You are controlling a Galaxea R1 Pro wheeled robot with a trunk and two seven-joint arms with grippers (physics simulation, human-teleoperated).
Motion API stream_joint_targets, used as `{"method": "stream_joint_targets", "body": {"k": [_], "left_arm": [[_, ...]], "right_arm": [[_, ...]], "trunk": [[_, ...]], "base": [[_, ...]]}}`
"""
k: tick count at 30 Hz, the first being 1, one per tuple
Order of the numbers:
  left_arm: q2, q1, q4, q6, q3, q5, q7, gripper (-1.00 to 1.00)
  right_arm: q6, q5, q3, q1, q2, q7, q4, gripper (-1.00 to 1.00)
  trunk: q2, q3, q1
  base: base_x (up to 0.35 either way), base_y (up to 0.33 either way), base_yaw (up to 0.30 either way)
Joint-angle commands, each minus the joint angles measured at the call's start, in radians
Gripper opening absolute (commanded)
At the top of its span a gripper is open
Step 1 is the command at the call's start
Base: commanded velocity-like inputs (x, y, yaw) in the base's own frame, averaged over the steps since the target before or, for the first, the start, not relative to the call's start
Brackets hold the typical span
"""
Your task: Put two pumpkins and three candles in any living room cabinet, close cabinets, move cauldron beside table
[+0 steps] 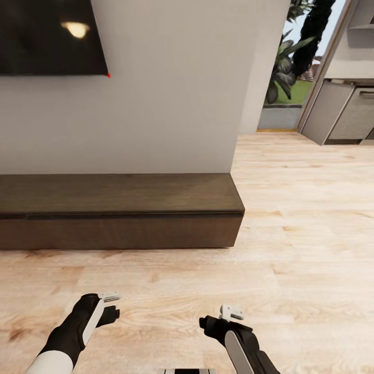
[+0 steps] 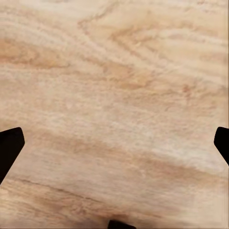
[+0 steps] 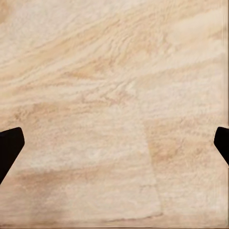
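Head view: the cabinet (image 1: 117, 210) runs off the picture's left edge, so its full length cannot be seen; only its right end and corner are in frame. It is a long, low dark-brown wooden unit with a flat, bare top and a plain front with no handles; a thin dark seam runs under the top edge, and the front appears shut, though no drawer divisions can be made out. It stands against the pale wall (image 1: 171, 104), on the light wood floor (image 1: 291, 249), ahead of both arms and well apart from them. A dark glossy panel (image 1: 49, 36) on the wall above is cropped at the top and left. At far right, grey kitchen units (image 1: 343, 111) and greenery (image 1: 293, 57) through an opening are partly cut off. Left gripper (image 1: 110, 306) and right gripper (image 1: 221, 317) hover low over the floor; both hold nothing. In each wrist view the dark fingertips (image 2: 9, 148) (image 3: 9, 150) sit at opposite picture edges with bare floor between, so both jaws are spread wide.
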Motion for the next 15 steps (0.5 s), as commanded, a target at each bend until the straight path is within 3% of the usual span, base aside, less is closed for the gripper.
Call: {"method": "stream_joint_targets", "body": {"k": [1, 15], "left_arm": [[0.0, 0.0, -0.001, 0.004, 0.0, 0.011, 0.008, 1.0], [-0.002, 0.0, -0.001, 0.004, 0.0, 0.01, 0.008, 1.0]], "right_arm": [[-0.002, -0.01, 0.002, 0.0, 0.0, -0.01, 0.004, 1.0], [-0.008, -0.01, 0.002, 0.0, -0.001, -0.008, 0.027, 1.0]], "trunk": [[0.007, 0.001, -0.004], [0.105, 0.022, -0.058]], "base": [[0.0, 0.0, 0.0], [0.0, 0.0, 0.0]]}}
